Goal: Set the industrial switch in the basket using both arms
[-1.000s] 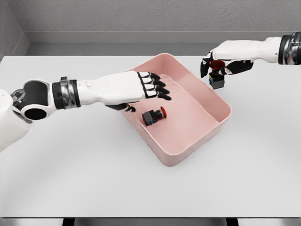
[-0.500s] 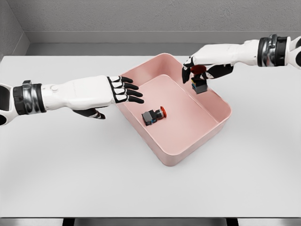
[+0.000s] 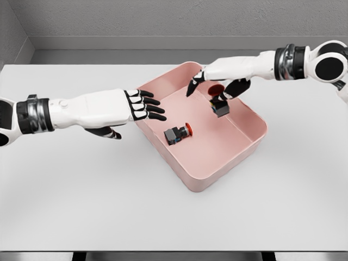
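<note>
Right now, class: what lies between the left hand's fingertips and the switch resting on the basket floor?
In the head view, only open space over the pink basket's floor separates the left hand from that switch.

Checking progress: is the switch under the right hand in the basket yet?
Not resting inside: the second switch hangs over the basket beneath the right hand.
</note>
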